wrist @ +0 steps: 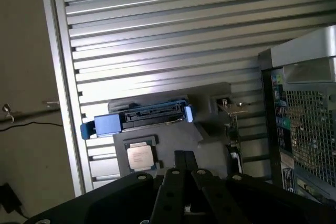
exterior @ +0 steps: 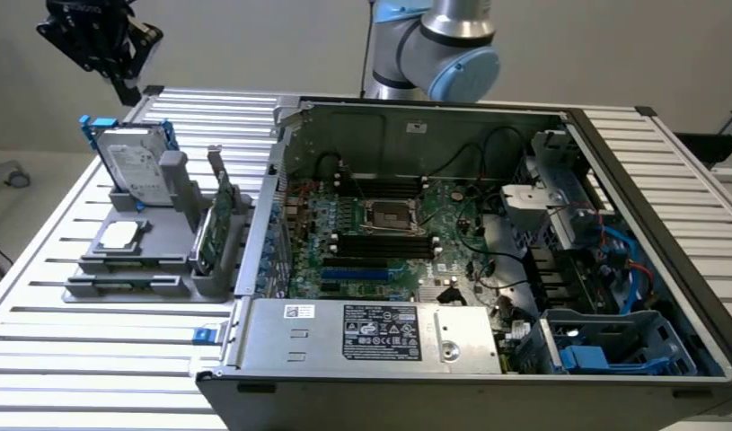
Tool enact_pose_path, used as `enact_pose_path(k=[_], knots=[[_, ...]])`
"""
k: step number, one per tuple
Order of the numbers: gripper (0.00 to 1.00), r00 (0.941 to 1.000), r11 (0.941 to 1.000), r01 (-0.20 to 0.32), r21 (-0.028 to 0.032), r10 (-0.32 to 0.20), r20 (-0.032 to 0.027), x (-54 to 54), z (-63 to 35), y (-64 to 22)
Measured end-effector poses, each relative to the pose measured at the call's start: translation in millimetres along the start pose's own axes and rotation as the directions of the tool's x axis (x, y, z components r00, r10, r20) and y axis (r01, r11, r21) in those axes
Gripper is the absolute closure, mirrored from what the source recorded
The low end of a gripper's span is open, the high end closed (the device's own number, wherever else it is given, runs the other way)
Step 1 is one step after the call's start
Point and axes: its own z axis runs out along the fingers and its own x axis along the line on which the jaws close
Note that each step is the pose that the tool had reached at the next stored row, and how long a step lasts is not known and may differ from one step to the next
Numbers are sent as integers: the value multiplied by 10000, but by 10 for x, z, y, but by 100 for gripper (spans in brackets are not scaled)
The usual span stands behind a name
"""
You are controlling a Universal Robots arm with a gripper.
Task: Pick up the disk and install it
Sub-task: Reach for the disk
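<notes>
Nearest stood the open computer case (exterior: 341,400) on the slatted tabletop (exterior: 102,359), and beside it, on the exterior view's left, a grey holder (exterior: 162,269) carried a small square chip (exterior: 120,235) and a green card (exterior: 225,211). At the holder's far end the disk (exterior: 136,166) stood upright in its slot, blue rails showing. Beyond and above it the end effector (wrist: 184,157) hung clenched on nothing, well apart from the disk.
</notes>
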Motion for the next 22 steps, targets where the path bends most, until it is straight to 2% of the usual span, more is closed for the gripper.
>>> enact_pose_path(k=[11, 22], knots=[[89, 9998, 9998, 192, 9, -192, -7, 282, 32, 125], [89, 9983, 9983, 574, 18, -574, -21, 484, 63, 229]])
